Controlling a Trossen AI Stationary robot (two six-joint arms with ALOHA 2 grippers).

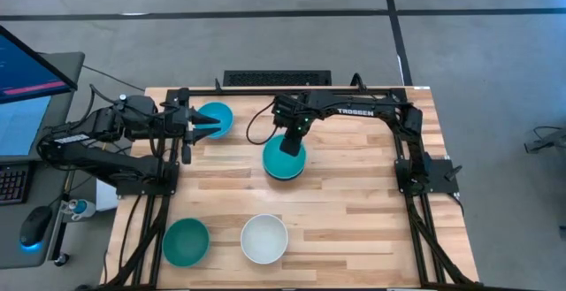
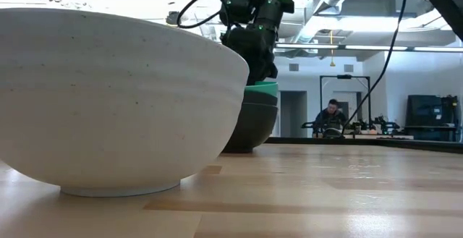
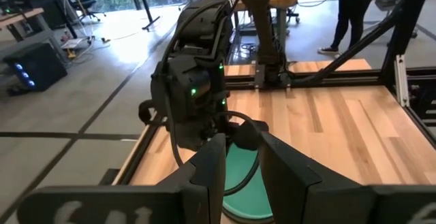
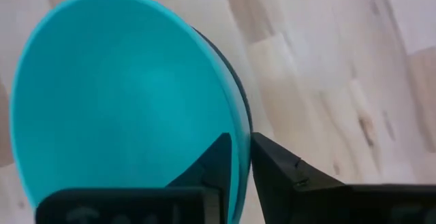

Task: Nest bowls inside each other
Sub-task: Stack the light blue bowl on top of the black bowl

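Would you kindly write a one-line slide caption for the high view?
Right gripper at the rim of a cyan bowl stacked mid-table; left gripper held high; another cyan bowl, teal bowl and white bowl wait.

On the pale striped-wood table [image 1: 354,194], a bright cyan bowl [image 1: 281,160] sits nested in a black bowl [image 2: 253,126]. Left of that stack lies a second cyan bowl [image 1: 217,114]; nearer the front edge, a darker teal-green bowl [image 1: 186,241] and a white bowl [image 1: 264,238], faintly speckled.
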